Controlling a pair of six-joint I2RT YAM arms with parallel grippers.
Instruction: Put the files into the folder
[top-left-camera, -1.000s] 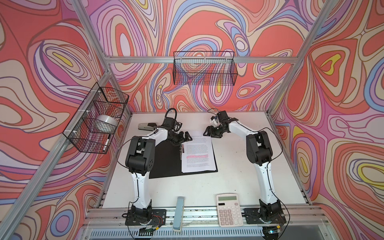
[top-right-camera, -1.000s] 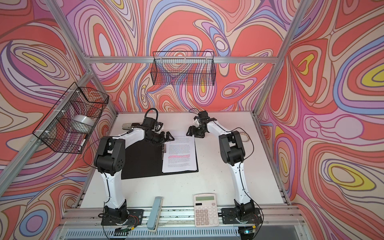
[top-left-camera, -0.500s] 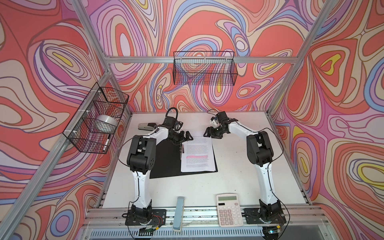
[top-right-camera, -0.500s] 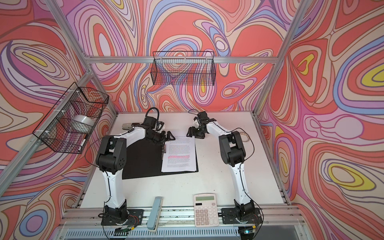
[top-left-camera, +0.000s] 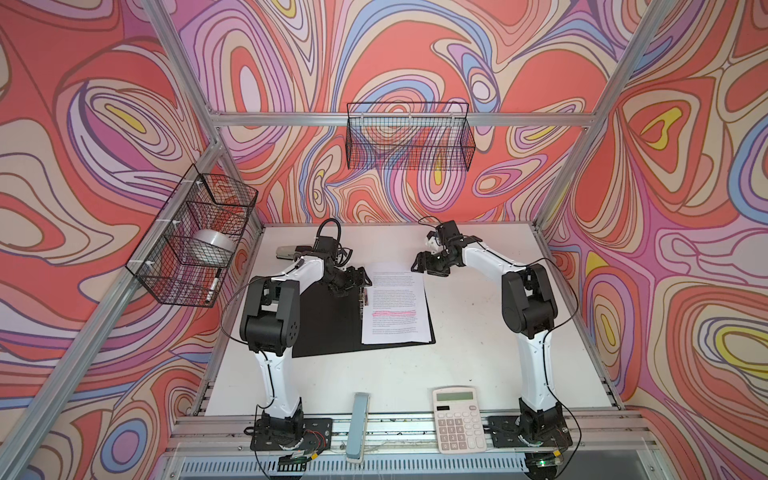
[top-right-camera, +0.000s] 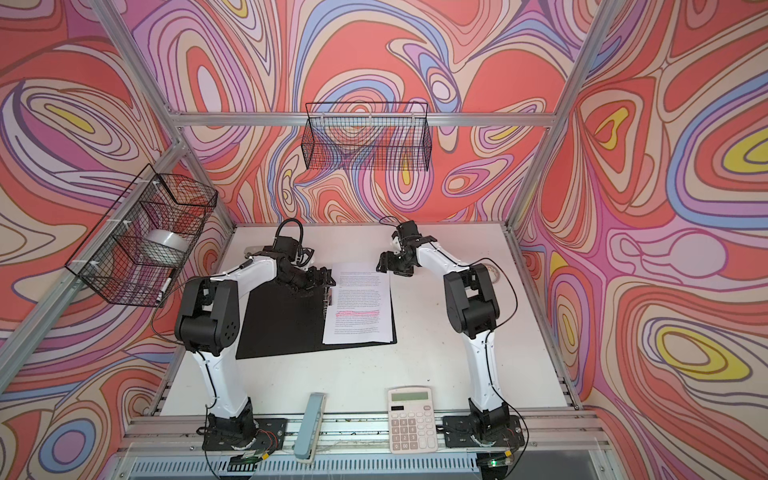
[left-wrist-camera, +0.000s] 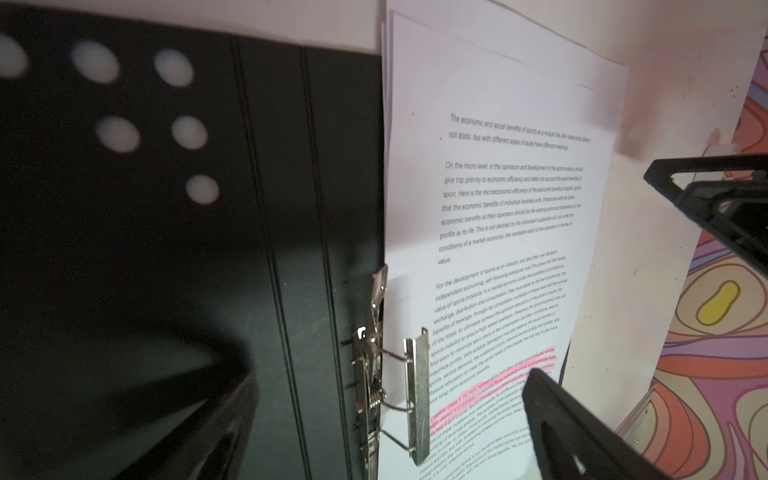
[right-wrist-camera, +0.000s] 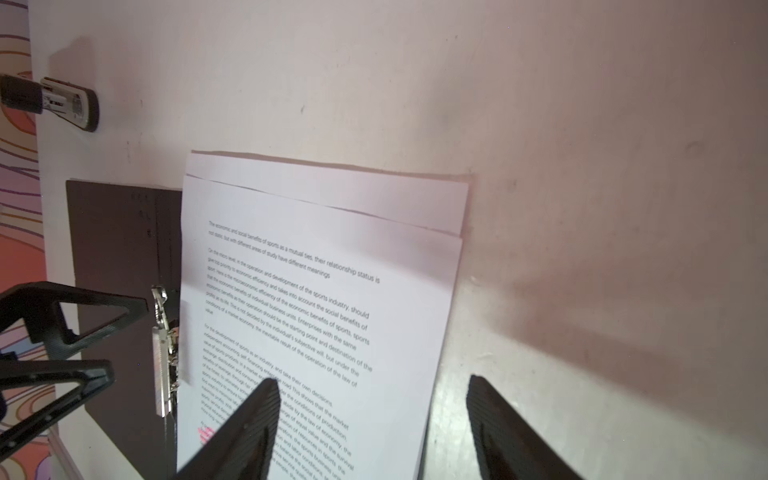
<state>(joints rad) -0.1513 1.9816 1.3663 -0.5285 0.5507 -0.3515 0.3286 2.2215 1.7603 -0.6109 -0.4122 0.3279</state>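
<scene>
The folder (top-left-camera: 328, 328) lay open, black inside up, on the table (top-left-camera: 478, 340), the files (top-left-camera: 395, 307) resting on its right half beside the metal clip (left-wrist-camera: 417, 395). Farther back, the left hand (top-left-camera: 359, 279) hovered spread wide and empty above the clip, and the right hand (top-left-camera: 422, 266), parted and empty, hovered over the files' far right corner.

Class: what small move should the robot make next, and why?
Probably lower the open right gripper onto the files and draw them back toward itself: the fanned sheets overhang the folder's far edge, so they are not yet squarely inside.
</scene>
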